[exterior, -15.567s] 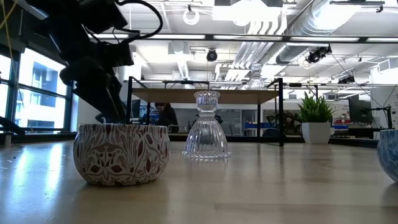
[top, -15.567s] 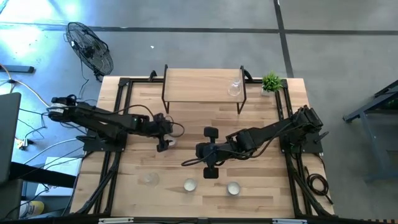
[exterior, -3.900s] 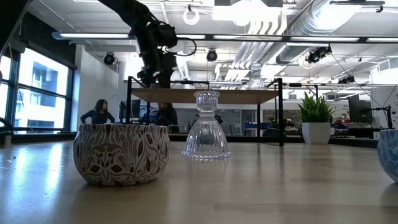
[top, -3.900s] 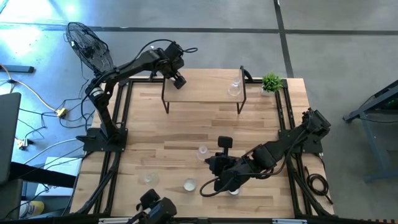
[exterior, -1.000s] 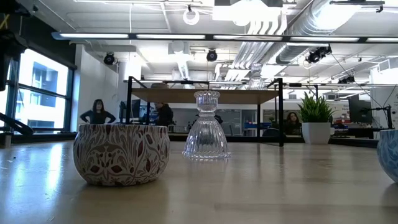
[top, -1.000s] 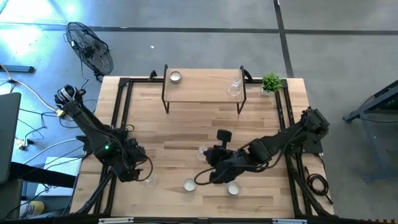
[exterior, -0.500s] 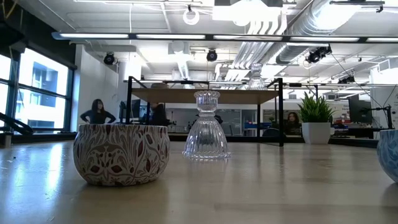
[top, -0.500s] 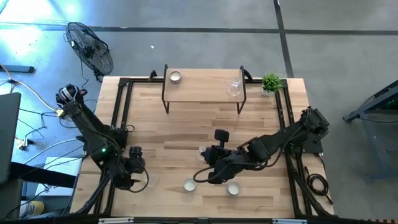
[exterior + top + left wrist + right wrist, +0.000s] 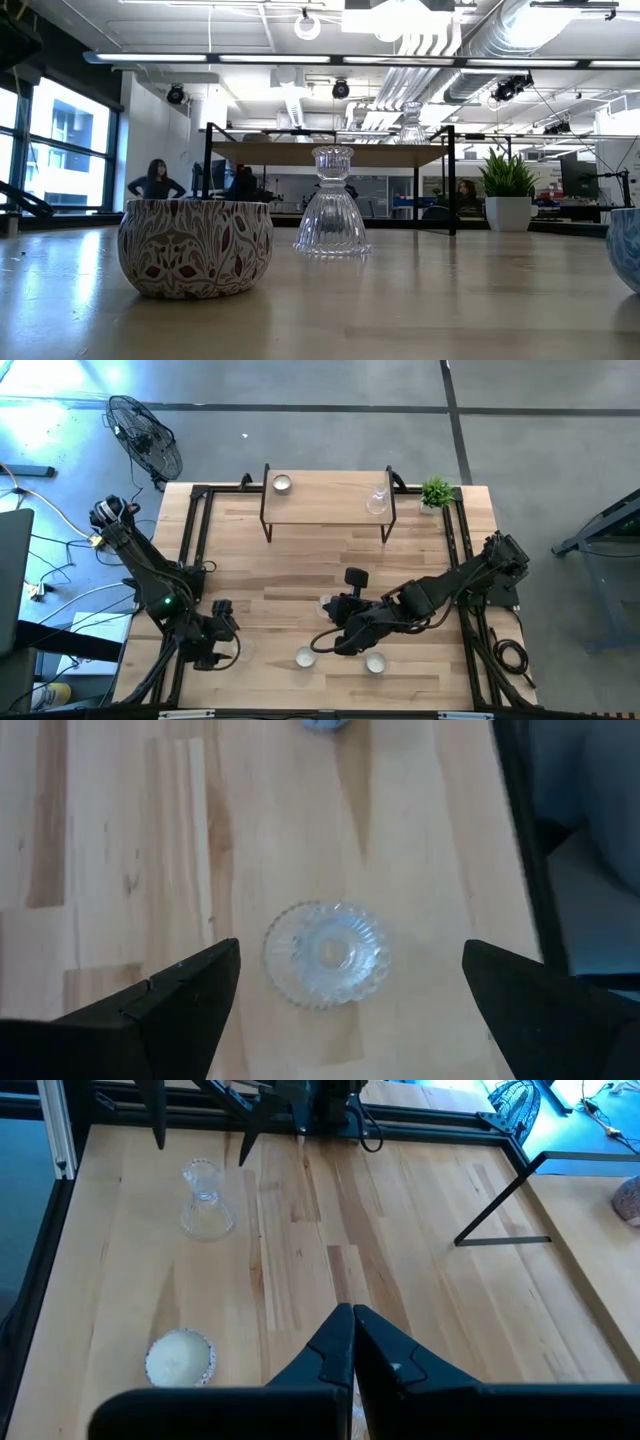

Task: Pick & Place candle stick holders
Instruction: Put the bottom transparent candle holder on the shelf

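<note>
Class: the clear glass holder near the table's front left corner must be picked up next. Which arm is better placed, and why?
The left. Its open left gripper hangs directly above the glass holder, which sits between the fingers in the left wrist view. The right gripper, fingers together, is further off, high over another glass holder.

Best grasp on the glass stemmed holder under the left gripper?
Take the glass stemmed holder from straight above. It stands upright, so its ribbed round base flares out under a narrower stem and cup; closing on that upper part looks safest. The left gripper hangs over it with fingers open on either side.
</note>
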Tool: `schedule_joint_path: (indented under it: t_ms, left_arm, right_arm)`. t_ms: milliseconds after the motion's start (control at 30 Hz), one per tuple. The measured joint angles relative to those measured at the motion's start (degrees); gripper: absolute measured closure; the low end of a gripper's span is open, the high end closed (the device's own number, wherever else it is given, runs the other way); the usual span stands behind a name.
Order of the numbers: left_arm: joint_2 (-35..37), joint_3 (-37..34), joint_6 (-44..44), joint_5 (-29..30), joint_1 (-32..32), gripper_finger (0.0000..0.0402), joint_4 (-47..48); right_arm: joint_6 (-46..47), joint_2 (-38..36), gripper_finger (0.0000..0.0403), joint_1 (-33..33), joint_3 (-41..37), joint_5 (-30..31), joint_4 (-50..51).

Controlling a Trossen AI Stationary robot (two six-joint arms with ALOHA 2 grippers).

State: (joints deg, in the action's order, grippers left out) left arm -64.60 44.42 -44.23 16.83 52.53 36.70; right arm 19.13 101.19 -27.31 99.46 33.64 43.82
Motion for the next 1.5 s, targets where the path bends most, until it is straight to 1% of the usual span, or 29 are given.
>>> schedule_joint_path:
  t_ms: [400,767,967,1500]
  left_arm:
    - [-0.3,0.0,0.0,0.2,0.0,0.0026,-0.8]
    - [-6.4,0.0,0.0,0.6,0.0,0.0026,-0.3]
    - [-8.3,0.0,0.5,0.7,0.0,0.0026,-0.4]
    - [-8.4,-0.1,0.5,2.0,0.0,0.0026,-1.5]
  right_arm:
    - [0.4,0.0,0.0402,-0.1,0.0,0.0,-0.5]
    - [0.6,0.1,0.0402,-0.1,0.0,-2.1,-0.5]
    - [0.6,0.1,0.0402,-0.1,0.0,-2.2,-0.7]
    - [0.4,0.2,0.0402,-0.1,0.0,-2.2,-1.3]
